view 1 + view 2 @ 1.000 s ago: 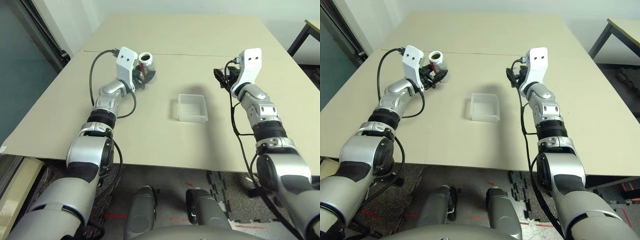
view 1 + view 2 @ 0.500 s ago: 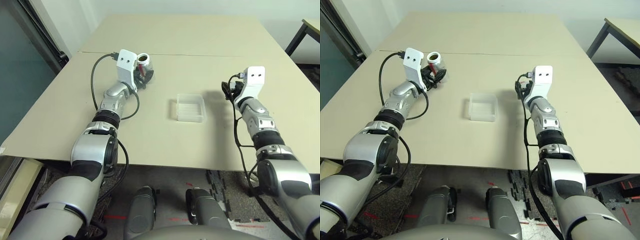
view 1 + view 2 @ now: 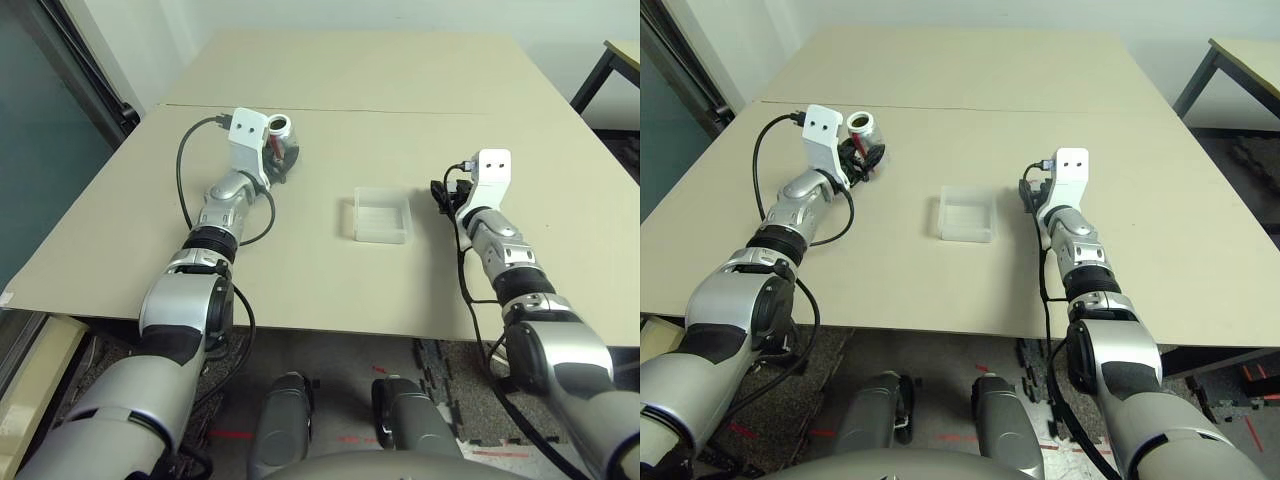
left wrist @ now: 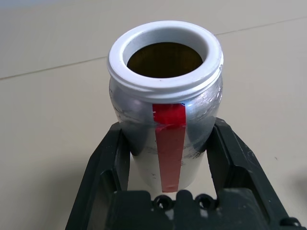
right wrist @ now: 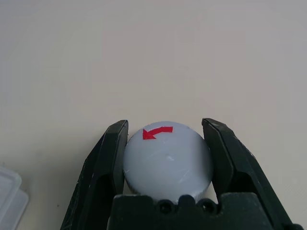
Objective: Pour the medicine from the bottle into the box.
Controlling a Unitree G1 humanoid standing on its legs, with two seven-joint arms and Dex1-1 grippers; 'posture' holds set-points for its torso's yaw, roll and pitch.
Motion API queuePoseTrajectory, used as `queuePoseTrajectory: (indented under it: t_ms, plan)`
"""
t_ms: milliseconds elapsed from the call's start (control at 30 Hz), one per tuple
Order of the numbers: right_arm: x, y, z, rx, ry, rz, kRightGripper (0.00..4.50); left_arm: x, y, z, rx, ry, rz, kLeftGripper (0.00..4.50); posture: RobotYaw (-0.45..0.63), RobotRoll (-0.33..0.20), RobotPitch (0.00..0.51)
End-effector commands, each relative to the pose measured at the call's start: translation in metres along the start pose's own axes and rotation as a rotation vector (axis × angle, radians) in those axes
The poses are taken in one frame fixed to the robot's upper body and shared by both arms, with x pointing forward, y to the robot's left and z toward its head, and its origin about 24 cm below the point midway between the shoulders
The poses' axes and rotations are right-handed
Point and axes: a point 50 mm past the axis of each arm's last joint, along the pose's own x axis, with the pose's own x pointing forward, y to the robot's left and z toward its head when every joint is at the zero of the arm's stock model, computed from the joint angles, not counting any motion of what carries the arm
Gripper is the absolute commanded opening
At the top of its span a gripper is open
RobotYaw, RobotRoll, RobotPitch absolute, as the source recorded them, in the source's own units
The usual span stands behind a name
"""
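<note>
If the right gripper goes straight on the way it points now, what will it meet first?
Probably only the bare table. The right gripper, shut on the cap, points slightly downward; the box lies to its side, not ahead.

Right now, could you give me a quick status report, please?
Left claw shut on open bottle, upright. Right claw shut on cap. Box between them, path clear.

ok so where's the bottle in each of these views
Left eye view: the bottle is upper left, upright, open-mouthed, gripped by the left claw.
Right eye view: bottle upper left, same grip.
Left wrist view: bottle centre, red strip facing the camera, between the black fingers.
Right wrist view: not in it.
Shared landmark: the clear box, to the bottle's right in both eye views.
</note>
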Motion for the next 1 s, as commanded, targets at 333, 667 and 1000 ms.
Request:
queuePoseTrajectory:
  t_ms: [333,667,1000]
  plan:
    - [-0.002,-0.001,-0.007,0.006,0.038,-0.007,4.50,0.001,-0.001,-0.002,-0.005,0.026,-0.008,2.46,0.04,0.000,0.072]
    - [-0.011,-0.006,0.016,-0.026,0.003,0.074,4.50,0.003,0.005,0.004,-0.039,0.077,0.015,2.46,0.03,0.000,0.061]
    - [-0.081,-0.028,0.033,-0.185,0.083,0.165,4.50,0.013,-0.001,0.031,0.330,0.133,-0.060,2.46,-0.02,0.000,0.057]
